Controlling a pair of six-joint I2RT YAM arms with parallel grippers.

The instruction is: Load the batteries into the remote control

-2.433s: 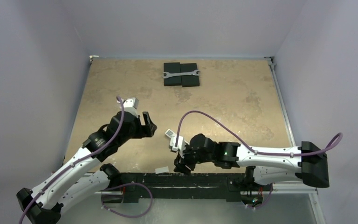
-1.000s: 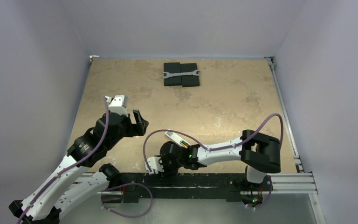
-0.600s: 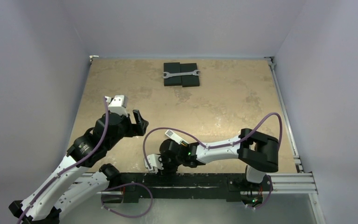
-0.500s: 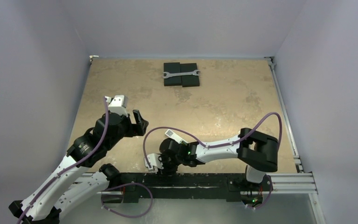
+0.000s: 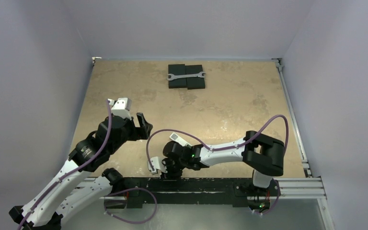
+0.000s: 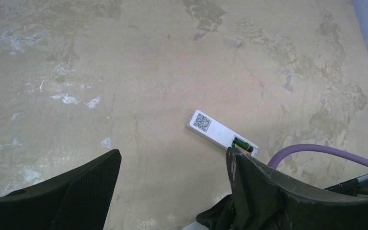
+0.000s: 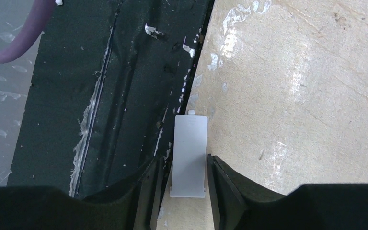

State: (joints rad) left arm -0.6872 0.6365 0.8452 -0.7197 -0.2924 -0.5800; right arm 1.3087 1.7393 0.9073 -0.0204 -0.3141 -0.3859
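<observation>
The remote control lies face down on the table, its back compartment open. The batteries, one green and one yellowish, sit side by side in that compartment. My left gripper hovers open to the left of the remote, holding nothing. My right gripper points down at the table's near edge. Its jaws straddle a small flat white cover that lies on the table. The right finger touches the cover's edge; a thin gap shows at the left finger.
A wrench rests on two black blocks at the back of the table. A black rail runs along the near edge, right beside the cover. The right arm's purple cable loops over the remote's area.
The right arm swung from beside the remote to the near edge, over the white cover, and its jaws have narrowed around it. The left arm drew back slightly, then stayed still.
</observation>
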